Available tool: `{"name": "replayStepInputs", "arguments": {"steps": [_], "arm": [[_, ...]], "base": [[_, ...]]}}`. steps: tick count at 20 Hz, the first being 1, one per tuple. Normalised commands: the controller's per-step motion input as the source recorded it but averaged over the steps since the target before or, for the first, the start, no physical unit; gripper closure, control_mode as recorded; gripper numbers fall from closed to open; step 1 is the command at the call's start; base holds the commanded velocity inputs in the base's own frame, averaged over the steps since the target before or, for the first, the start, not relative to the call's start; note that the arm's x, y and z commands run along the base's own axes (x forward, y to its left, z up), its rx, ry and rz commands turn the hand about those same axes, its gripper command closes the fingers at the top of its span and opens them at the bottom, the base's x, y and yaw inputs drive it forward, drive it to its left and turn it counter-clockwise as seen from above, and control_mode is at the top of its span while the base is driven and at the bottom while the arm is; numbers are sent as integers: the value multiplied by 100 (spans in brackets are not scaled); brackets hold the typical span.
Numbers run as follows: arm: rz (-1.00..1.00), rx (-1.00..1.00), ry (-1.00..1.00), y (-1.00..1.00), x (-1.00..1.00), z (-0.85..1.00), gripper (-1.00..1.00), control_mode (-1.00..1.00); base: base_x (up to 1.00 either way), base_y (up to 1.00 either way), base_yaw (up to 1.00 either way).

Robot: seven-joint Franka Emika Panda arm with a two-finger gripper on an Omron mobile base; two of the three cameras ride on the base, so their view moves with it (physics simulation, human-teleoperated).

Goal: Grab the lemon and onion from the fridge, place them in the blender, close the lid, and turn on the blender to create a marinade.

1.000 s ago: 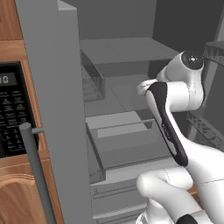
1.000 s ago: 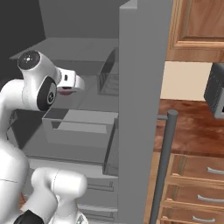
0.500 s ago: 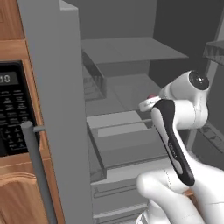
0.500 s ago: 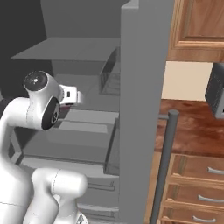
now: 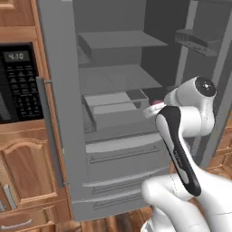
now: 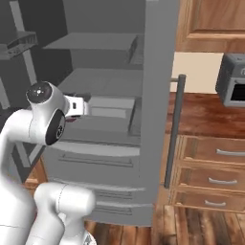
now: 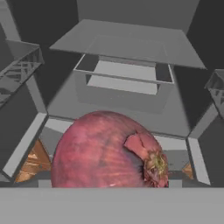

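onion (image 7: 107, 151): fills 6 o'clock of hand view, held
gripper (image 5: 154, 105): jaws clamped wide around onion
fridge (image 5: 63, 113): doors open, drawer pulled out

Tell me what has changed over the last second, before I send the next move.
The base has backed away from the fridge, so both base views now take in more of its lower drawers and the floor. The arm has dropped and drawn back too, bringing the onion out in front of the shelves. The jaws stay closed on the onion; nothing was let go. The fridge doors are still open.
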Motion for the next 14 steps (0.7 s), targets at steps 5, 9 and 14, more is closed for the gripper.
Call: {"name": "replayStepInputs", "arguments": {"steps": [5, 9, 14], "arm": [[0, 0, 0, 0, 0, 0, 100, 100], [0, 0, 0, 0, 0, 0, 100, 100], [0, 0, 0, 0, 0, 0, 100, 100]], "base": [[-49, -24, -36], [-6, -45, -59], [2, -50, -75]]}}
